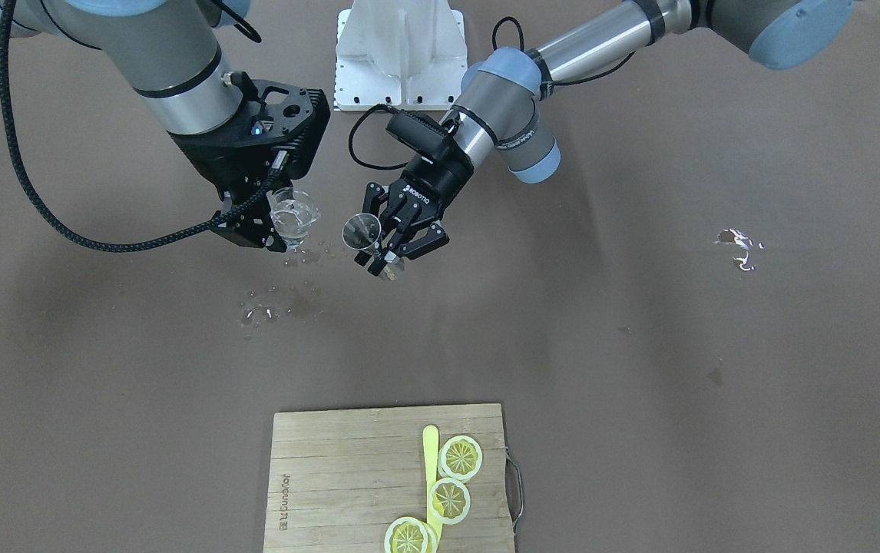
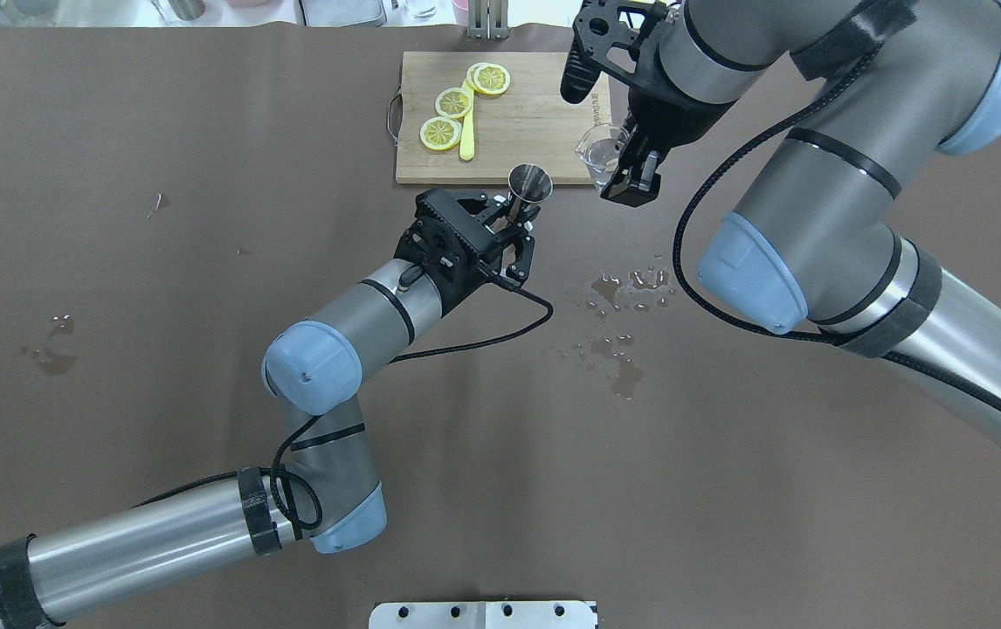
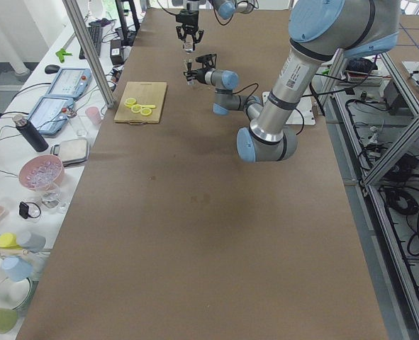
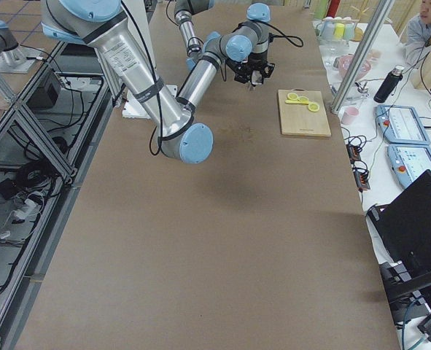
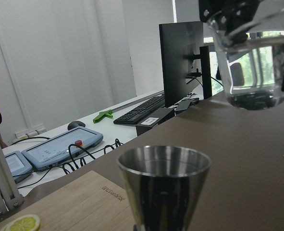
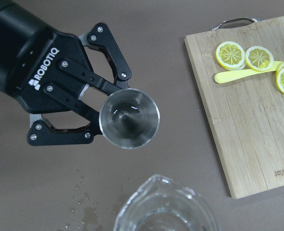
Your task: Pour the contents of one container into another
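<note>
Steel jigger (image 6: 129,119), upright, clamped between the fingers of the left gripper (image 2: 516,212). Glass beaker (image 1: 292,215) of water, gripped by the right gripper (image 1: 265,226), just beside and higher than the jigger. Droplets (image 2: 614,332) on the brown table (image 2: 160,393).

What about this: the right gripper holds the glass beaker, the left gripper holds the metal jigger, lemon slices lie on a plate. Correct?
Not a plate: the lemon slices lie on a wooden cutting board (overhead exterior view). The rest holds.

Beaker (image 5: 252,57) (apparently holding water) hangs beyond steel jigger (image 5: 163,187).
</note>
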`<state>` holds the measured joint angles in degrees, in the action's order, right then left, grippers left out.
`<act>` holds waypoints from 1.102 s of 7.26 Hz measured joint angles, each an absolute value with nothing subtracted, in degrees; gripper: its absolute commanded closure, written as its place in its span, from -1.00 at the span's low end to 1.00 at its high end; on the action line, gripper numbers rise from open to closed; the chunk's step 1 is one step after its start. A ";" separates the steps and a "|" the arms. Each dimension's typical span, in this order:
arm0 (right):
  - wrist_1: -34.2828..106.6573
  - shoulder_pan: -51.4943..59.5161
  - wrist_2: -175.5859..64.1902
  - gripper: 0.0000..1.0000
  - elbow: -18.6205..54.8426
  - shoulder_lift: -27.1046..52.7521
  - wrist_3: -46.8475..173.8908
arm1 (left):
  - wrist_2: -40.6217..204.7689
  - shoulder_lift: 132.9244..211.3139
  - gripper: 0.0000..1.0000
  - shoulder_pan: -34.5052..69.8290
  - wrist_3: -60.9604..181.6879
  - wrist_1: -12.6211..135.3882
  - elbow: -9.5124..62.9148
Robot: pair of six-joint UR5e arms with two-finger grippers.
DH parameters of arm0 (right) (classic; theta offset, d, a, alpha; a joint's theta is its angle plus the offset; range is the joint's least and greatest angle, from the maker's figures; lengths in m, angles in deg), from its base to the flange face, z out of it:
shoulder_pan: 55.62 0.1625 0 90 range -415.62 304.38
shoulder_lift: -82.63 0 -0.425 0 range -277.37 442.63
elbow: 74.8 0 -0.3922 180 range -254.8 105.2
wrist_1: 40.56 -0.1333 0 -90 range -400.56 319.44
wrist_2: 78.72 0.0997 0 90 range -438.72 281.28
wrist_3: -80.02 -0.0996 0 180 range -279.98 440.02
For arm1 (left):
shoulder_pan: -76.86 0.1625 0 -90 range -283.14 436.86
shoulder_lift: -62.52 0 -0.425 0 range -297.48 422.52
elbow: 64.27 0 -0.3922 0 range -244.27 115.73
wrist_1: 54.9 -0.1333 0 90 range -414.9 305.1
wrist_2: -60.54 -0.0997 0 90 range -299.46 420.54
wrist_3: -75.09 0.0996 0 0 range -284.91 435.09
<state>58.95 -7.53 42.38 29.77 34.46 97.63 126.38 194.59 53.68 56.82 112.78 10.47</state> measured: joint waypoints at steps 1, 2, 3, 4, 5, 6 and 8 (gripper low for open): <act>59.39 -7.75 42.04 1.00 28.70 35.26 97.61 | 126.37 194.60 1.00 53.69 56.82 112.76 10.49; 60.23 -7.88 41.72 1.00 27.96 36.03 97.62 | 126.37 194.64 1.00 53.70 56.81 112.78 10.50; 61.34 -8.10 41.21 1.00 27.63 36.63 97.66 | 126.37 194.68 1.00 53.70 56.83 112.79 10.48; 62.59 -8.40 40.60 1.00 27.57 37.13 97.68 | 126.37 194.69 1.00 53.70 56.85 112.80 10.45; 63.73 -8.58 40.12 1.00 27.63 37.50 97.68 | 126.37 194.71 1.00 53.71 56.85 112.78 10.44; 64.90 -8.64 39.79 1.00 27.82 37.90 97.71 | 126.37 194.71 1.00 53.73 56.88 112.74 10.44; 66.45 -8.71 39.25 1.00 28.10 38.79 97.79 | 126.37 194.71 1.00 53.74 56.86 112.73 10.44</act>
